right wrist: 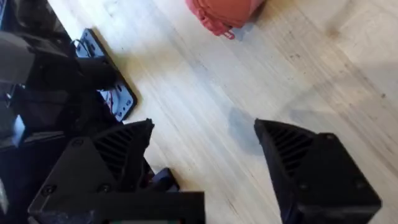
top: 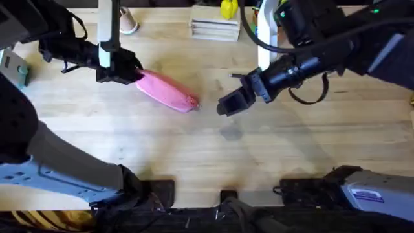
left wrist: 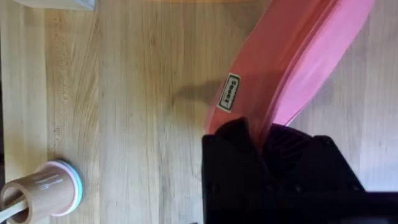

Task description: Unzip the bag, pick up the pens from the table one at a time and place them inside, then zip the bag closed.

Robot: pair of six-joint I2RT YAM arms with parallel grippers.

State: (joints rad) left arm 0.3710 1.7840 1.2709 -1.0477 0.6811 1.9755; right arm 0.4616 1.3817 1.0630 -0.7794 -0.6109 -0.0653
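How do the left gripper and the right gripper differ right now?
The left gripper is shut on the pink bag, pinching one end of it; the right gripper is open and holds nothing. The left gripper touches the bag, while the right gripper hovers above bare table, a gap away from the bag's other end. Both have black fingers and both point toward the bag.

Overhead cam sits high above the arm bases, looking down and forward across the whole table (top: 194,149). Left wrist cam is super close, staring down past its black fingers (left wrist: 249,168) right at the bag (left wrist: 292,56) pinched between them. Right wrist cam hangs a bit higher, angled over its spread fingers (right wrist: 311,168) toward bare wood, with the bag's end well beyond the fingertips. All three views share that bag.
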